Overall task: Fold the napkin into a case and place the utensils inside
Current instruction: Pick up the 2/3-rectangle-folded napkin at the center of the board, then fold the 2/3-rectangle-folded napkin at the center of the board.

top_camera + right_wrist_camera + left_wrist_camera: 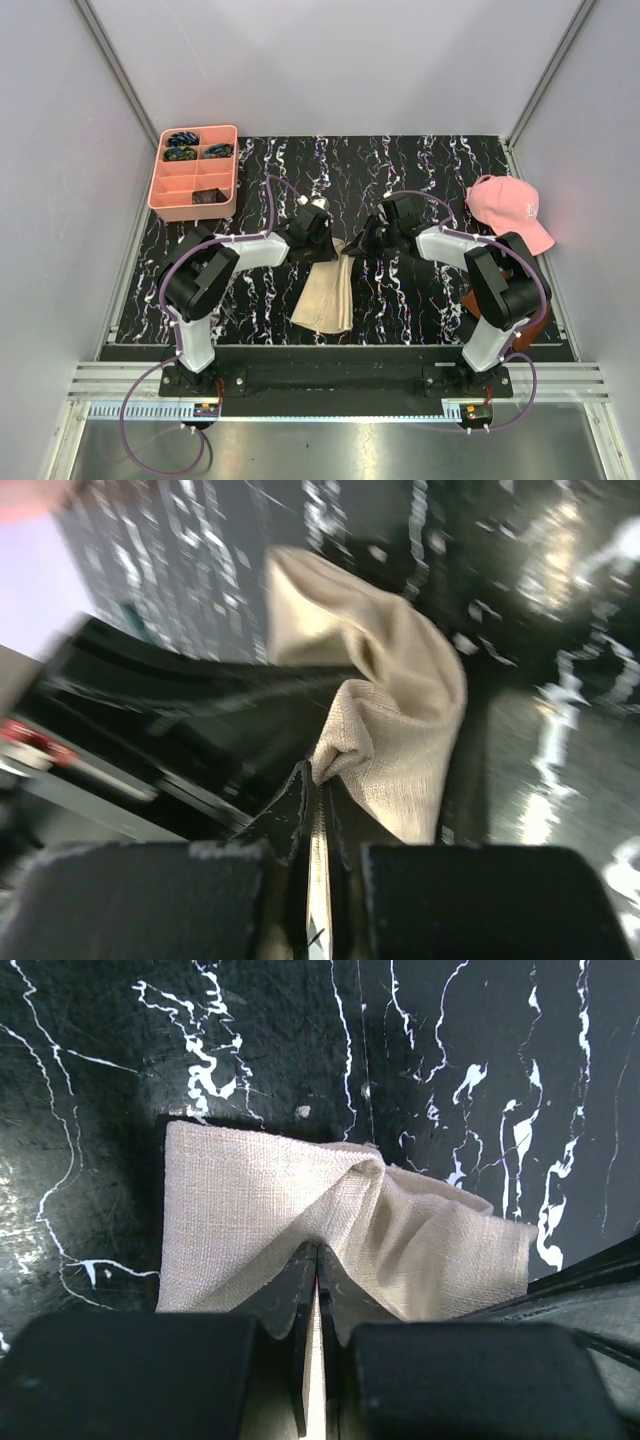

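Observation:
The beige-tan napkin (325, 295) lies partly folded on the black marbled mat, between the two arms. My left gripper (322, 243) is shut on the napkin's far edge; in the left wrist view the cloth (300, 1210) bunches up from the closed jaws (317, 1252). My right gripper (368, 243) is shut on another corner of the napkin (400, 700), and its jaws (318, 778) pinch a small fold lifted off the mat. The two grippers are close together over the napkin's far end. Utensils show partly, on the mat beside the left arm.
A pink compartment tray (170, 190) with small dark blue-green items stands at the back left. A pink cap (508, 208) lies at the right edge. A dark brown piece (474, 300) shows beside the right arm. The left arm's body (180, 710) fills the right wrist view's left side.

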`<state>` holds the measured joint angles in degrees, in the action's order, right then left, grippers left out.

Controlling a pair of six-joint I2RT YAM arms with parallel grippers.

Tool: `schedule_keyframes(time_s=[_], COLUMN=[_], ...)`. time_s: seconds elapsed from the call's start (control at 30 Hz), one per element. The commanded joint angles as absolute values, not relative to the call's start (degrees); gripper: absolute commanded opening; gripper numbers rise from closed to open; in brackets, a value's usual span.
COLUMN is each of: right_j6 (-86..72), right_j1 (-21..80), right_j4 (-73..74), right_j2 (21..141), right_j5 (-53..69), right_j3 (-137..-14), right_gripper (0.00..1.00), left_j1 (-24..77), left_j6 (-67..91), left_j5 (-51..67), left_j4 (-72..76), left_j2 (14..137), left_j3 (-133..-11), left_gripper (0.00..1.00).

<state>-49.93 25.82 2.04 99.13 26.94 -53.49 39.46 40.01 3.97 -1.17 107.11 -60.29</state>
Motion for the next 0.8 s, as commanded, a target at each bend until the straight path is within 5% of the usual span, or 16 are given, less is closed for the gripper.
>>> schedule_keyframes(time_s=[0.0, 0.77], right_j6=[-61.3, -59.7], right_j1=[27.5, 28.6], right_j4=[-9.4, -8.8], right_j2=[99.8, 102.7], right_j5=[24.9, 21.2], right_j3=[-54.1, -55.1], right_gripper=[0.0, 0.0], left_j1=[39.7, 38.1], left_j6=[40.9, 37.5], left_j5=[6.1, 0.2], left_j4=[1.0, -15.4], left_j2=[107.5, 94.0], left_j3=[-58.2, -59.6], left_gripper=[0.06, 0.13])
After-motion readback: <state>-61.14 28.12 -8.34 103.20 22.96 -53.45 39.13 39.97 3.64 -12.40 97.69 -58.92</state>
